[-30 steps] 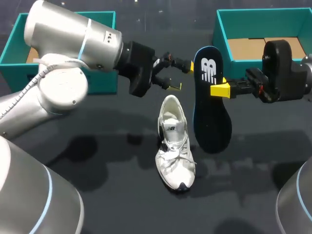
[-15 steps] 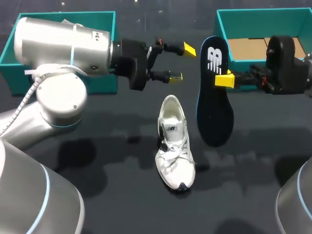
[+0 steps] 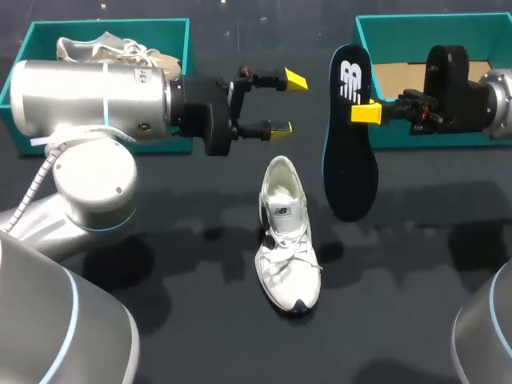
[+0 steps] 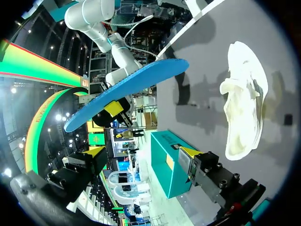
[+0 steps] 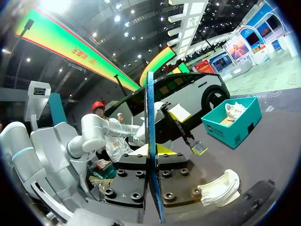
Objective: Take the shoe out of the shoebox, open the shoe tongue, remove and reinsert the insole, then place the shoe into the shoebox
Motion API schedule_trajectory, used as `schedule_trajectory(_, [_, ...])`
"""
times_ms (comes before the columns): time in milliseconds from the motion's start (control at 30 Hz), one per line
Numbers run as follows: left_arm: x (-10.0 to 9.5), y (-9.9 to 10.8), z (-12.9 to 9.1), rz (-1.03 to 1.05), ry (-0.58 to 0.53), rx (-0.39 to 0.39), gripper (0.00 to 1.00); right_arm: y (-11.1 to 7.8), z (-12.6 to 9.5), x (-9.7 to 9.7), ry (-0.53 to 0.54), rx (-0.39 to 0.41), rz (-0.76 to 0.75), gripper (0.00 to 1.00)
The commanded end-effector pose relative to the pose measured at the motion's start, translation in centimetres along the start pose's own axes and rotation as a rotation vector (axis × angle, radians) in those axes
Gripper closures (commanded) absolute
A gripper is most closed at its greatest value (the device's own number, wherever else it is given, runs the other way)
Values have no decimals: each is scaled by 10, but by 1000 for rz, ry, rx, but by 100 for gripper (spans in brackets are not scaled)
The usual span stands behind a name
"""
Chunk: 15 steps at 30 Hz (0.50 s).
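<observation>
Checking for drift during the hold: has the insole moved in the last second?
Yes. The insole shifted away from the shoe, toward the right shoebox.

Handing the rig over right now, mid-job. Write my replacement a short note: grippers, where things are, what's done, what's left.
Left gripper: open, empty, in the air beyond the shoe's heel.
Right gripper: shut on the insole, held on edge above the table.
Shoe: on the table between the boxes, toe toward the robot.
Left shoebox holds a second shoe; right shoebox shows only its cardboard floor.
Done: shoe out, insole out.
Left: reinsert insole, put shoe into shoebox.
</observation>
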<state>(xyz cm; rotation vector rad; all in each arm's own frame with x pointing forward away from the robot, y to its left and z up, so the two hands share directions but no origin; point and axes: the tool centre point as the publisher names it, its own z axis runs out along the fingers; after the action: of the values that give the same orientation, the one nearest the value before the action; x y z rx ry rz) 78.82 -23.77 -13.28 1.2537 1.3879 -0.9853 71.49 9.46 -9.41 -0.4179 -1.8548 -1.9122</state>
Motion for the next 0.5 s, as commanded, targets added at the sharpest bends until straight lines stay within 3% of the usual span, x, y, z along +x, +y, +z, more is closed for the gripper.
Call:
schedule_trajectory(33, [4, 0, 4, -24, -16, -1, 0, 1, -3, -15, -2, -38, 52, 100])
schedule_trajectory(200, [0, 2, -1, -41, -51, 0, 0, 6, -12, -41, -23, -84, 174, 100])
schedule_trajectory(267, [-1, 4, -4, -49, -60, -6, 0, 1, -14, -50, -58, -64, 257, 100])
schedule_trajectory(500, [-2, 9, -10, -28, -63, 23, 0, -5, -19, -51, -94, -51, 313, 100])
